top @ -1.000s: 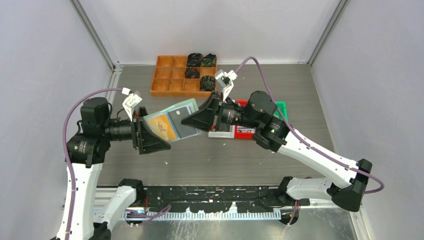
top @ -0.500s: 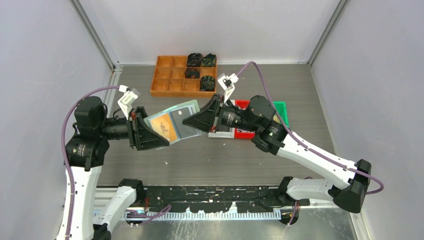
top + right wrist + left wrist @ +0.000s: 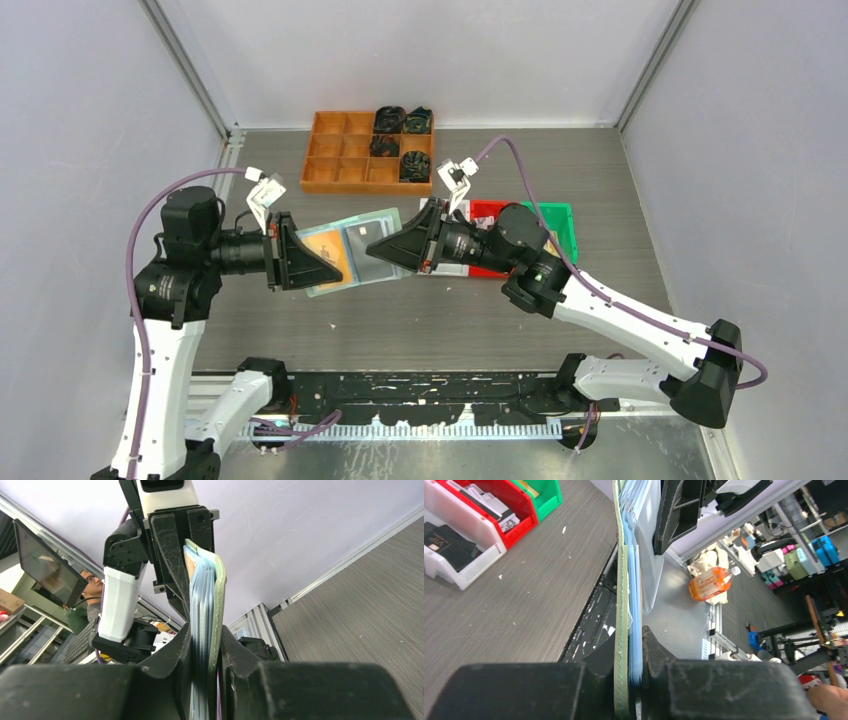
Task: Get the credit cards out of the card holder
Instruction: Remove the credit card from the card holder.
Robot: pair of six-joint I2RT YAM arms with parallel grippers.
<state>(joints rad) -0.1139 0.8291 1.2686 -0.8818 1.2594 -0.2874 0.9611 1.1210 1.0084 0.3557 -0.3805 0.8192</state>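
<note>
We count two tools, the left gripper (image 3: 333, 270) and the right gripper (image 3: 374, 247), and one card holder (image 3: 352, 272) between them. It shows two cards: one orange card (image 3: 328, 248) and one grey card (image 3: 360, 236). Beside the right gripper are three bins: one white bin (image 3: 469, 572), one red bin (image 3: 519, 530) and one green bin (image 3: 549, 500). Beyond both is one orange tray (image 3: 335, 150) holding four black coils (image 3: 413, 165).

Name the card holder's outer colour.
The card holder is pale sage green outside; clearest in the left wrist view.

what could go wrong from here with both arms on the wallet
The left end effector and right end effector both clamp the open card holder in mid-air, so opposing pulls might tear it or slip it free. The right one seems to pinch pocket and grey card together, so it may jam or drop to the table.
</note>
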